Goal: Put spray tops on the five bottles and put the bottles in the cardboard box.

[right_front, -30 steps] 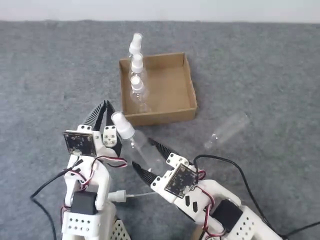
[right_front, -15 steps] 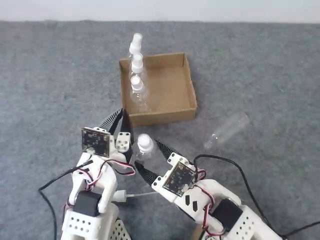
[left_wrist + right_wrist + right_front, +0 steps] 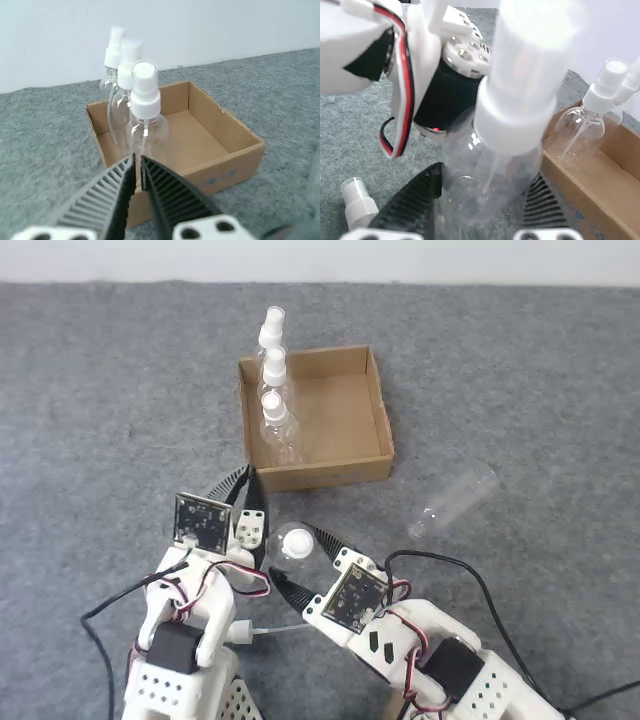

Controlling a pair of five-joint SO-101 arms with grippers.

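My right gripper (image 3: 290,552) is shut on a clear bottle (image 3: 297,543) with a white spray top, holding it upright in front of the cardboard box (image 3: 372,410). In the right wrist view its black fingers (image 3: 415,205) clamp the bottle's body (image 3: 490,185). My left gripper (image 3: 248,472) is shut with nothing in it, just left of that bottle and pointing at the box (image 3: 225,145). Three topped bottles (image 3: 272,405) stand along the box's left wall (image 3: 145,125). A loose spray top (image 3: 238,631) lies between the arm bases (image 3: 357,202).
One clear bottle without a top (image 3: 455,500) lies on the grey carpet to the right of the box. The right half of the box floor (image 3: 340,420) is bare. Cables trail from both arm bases near the front edge.
The held bottle has gone from tilted to upright in the right gripper. My left gripper has stayed shut and swung slightly to the right.
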